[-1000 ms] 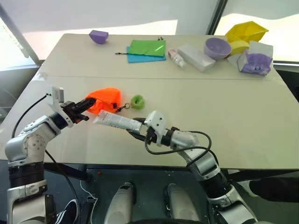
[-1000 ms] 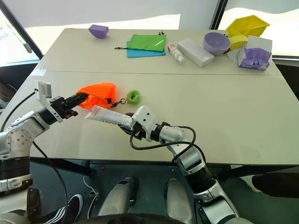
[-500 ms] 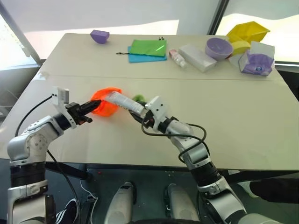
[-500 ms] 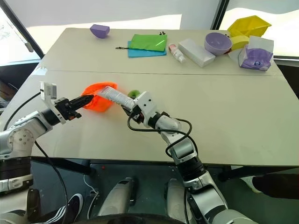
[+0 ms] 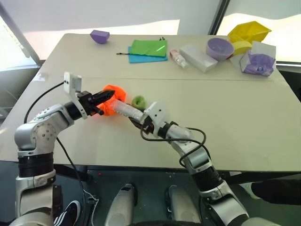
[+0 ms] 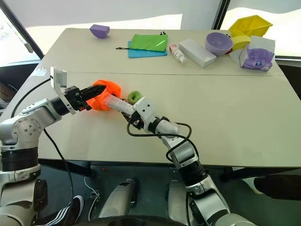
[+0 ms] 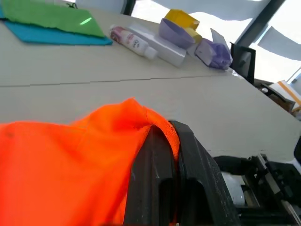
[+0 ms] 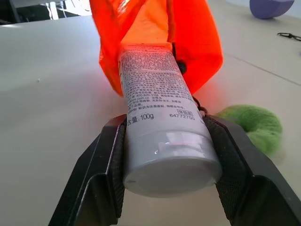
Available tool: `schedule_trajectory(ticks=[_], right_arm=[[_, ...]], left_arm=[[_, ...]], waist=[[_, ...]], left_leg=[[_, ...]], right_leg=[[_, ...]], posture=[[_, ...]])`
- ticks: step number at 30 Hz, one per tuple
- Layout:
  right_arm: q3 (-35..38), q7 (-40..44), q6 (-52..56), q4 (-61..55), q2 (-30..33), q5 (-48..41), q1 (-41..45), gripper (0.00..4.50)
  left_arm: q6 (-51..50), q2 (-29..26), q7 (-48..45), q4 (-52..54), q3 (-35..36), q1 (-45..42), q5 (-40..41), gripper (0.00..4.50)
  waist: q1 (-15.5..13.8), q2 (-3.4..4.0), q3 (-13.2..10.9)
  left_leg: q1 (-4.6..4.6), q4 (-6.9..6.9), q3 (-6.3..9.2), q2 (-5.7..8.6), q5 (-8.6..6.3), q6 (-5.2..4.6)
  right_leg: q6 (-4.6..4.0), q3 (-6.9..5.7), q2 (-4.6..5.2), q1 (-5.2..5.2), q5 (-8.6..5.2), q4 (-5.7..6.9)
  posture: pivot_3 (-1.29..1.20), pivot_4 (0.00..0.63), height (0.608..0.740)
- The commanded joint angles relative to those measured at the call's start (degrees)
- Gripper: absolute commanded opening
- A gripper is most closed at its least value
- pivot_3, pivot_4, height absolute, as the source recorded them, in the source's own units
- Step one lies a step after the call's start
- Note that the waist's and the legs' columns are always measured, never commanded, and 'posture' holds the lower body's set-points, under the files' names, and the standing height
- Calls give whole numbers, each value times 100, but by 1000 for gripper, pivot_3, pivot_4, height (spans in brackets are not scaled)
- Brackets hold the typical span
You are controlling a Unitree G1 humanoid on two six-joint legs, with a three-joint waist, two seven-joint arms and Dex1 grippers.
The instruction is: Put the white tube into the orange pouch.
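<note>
While the white tube [image 8: 162,108] has its crimped end just entering the mouth of the orange pouch [image 5: 113,97], most of its body is outside, so the task looks roughly half done: the tube has to go fully in and then be let go. The right gripper [image 8: 169,183] clamps the tube at its cap end, one finger on each side, with the tube running straight out ahead of it into the fabric. The left gripper [image 5: 104,96] is closed on a fold of the pouch's rim, pinching it between both fingers [image 7: 186,160] and holding the opening lifted off the surface [image 5: 235,108]. From the right gripper, the pouch sits directly in front, at the tube's far tip; the green pom-pom [image 8: 254,125] lies on the surface just beside the right gripper
</note>
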State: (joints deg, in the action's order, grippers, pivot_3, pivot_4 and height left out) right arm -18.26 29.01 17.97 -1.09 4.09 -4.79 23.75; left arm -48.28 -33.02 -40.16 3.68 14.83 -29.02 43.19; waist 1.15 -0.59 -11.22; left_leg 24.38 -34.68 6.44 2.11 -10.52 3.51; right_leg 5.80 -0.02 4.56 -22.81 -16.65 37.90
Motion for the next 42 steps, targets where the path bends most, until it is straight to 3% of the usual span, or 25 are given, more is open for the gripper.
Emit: schedule_trajectory(ticks=[1, 7, 11, 18, 30, 36, 42], right_arm=[[151, 18, 80, -496, -112, -229, 154, 2293], [385, -348, 181, -358, -221, -170, 374, 2293], [206, -237, 303, -429, 19, -16, 259, 2293], [-312, 65, 311, -381, 397, 343, 257, 2293], [-101, 63, -50, 1, 67, 307, 825, 2293], [-878, 727, -384, 290, 304, 693, 827, 2293], [-986, 885, -818, 627, 412, 966, 1013, 2293]], left_arm=[[99, -47, -124, 274, -115, -14, -14, 0], [37, 86, -68, 622, -377, 202, 12, 0], [315, 53, -119, 789, -648, 516, -327, 0], [515, 470, 244, 1116, -699, 731, -386, 0], [428, 560, 309, 1567, -983, 972, -458, 0], [500, 575, 279, 1536, -1071, 920, -539, 0], [518, 560, 207, 1519, -1103, 897, -570, 0]], waist=[[11, 0, 0], [-2, -1, 0], [-7, 0, 0], [-5, 0, 0], [-8, 0, 0], [-5, -1, 0], [5, -1, 0]], left_leg=[[-1, 0, -1, 0, 0, 0], [-1, 0, 0, -1, 1, 2], [-1, 3, -1, 0, 1, 2], [-1, 0, 0, 0, 1, 1], [-2, -1, -1, 1, 2, 2], [-2, -1, -1, 2, 2, 2], [-4, -1, -2, 2, 2, 2]], right_leg=[[0, 1, 0, 0, 0, 0], [-1, 1, -1, -2, 0, 5], [-1, 2, 3, -2, 0, 4], [-3, 2, 3, 0, -1, 4], [-1, 1, -1, 0, 0, 4], [-1, 1, -2, 1, -1, 4], [-1, 0, -3, 2, -1, 5]], posture=[[0, 150, 740], [0, 150, 740], [0, 150, 740], [0, 150, 740], [0, 150, 740], [0, 150, 740], [0, 150, 740]])
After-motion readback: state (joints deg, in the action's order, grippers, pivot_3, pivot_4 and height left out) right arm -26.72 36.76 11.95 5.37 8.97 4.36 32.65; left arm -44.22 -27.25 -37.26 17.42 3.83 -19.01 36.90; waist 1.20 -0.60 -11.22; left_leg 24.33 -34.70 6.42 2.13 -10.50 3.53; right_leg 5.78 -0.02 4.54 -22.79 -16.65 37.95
